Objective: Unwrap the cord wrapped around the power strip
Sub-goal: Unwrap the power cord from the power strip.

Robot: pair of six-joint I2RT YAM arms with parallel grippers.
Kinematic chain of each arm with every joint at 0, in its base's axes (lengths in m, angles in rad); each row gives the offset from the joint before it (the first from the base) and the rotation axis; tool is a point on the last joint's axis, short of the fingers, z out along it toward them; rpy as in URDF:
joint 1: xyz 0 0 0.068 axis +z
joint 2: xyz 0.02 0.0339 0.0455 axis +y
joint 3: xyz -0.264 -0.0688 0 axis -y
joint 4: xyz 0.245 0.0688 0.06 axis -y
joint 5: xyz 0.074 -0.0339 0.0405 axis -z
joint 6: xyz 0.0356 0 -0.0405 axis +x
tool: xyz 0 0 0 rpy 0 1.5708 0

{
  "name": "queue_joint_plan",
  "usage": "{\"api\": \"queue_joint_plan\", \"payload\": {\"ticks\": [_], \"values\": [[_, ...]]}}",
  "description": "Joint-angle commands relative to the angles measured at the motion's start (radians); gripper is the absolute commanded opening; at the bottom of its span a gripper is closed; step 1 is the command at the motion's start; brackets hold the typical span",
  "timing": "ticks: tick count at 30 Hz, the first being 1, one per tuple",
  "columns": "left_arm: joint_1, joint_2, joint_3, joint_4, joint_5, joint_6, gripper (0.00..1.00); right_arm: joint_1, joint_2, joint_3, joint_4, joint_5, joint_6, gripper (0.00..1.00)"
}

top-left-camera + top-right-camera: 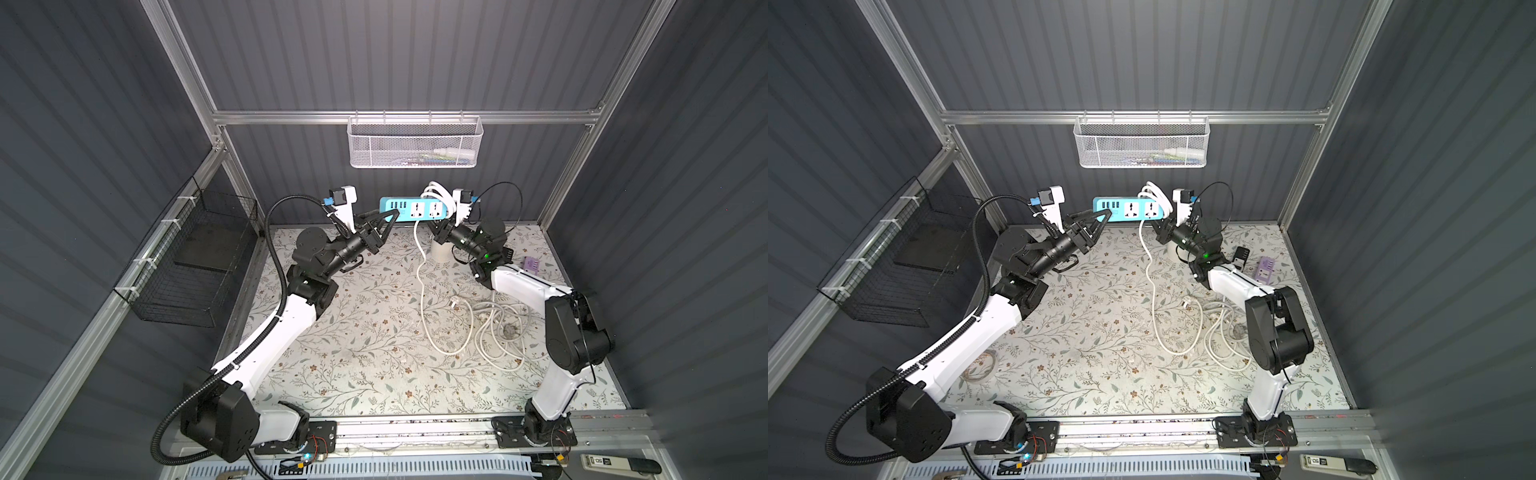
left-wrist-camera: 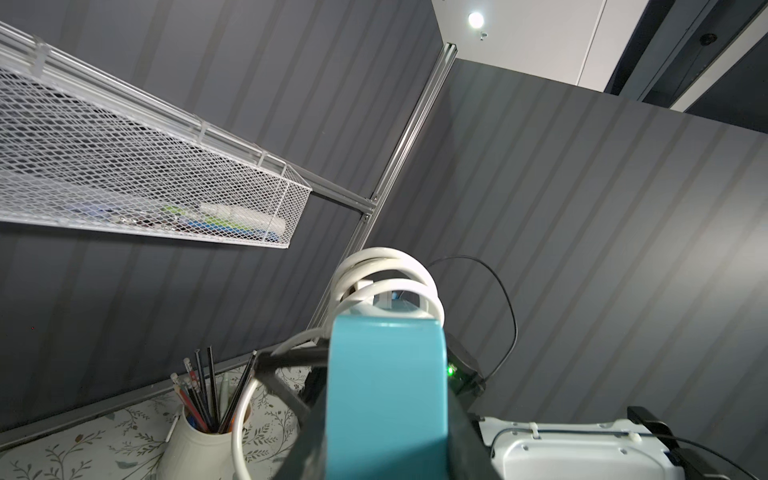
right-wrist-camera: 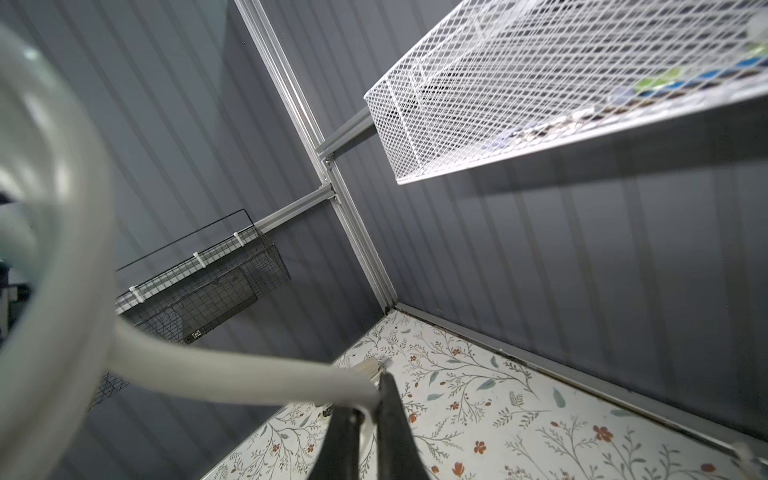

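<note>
A teal power strip is held in the air near the back wall. My left gripper is shut on its left end, and in the left wrist view the strip fills the space between the black fingers. A white cord is coiled in loops around the strip's right end. From there it hangs down to the table and ends in a plug. My right gripper is shut on a strand of the cord just below the strip's right end.
A white mesh basket hangs on the back wall above the strip. A black wire basket is on the left wall. A white cup of pencils stands under the strip. A purple power strip and a tangle of grey cord lie at the right.
</note>
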Motion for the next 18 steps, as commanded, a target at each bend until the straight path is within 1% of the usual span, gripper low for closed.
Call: {"api": "queue_joint_plan", "payload": {"ticks": [1, 6, 12, 18], "values": [[0.003, -0.035, -0.04, 0.044, -0.008, -0.023, 0.0, -0.028, -0.009, 0.068, -0.011, -0.034, -0.012, 0.0], [0.003, -0.042, -0.079, 0.038, -0.021, -0.025, 0.0, -0.069, -0.059, 0.092, -0.075, -0.061, -0.048, 0.0], [0.003, -0.043, -0.101, 0.027, -0.037, -0.01, 0.0, -0.099, -0.155, 0.084, -0.209, -0.08, -0.151, 0.0], [0.003, -0.051, -0.107, -0.005, -0.09, 0.04, 0.0, -0.12, -0.303, 0.014, -0.315, -0.078, -0.22, 0.0]]}}
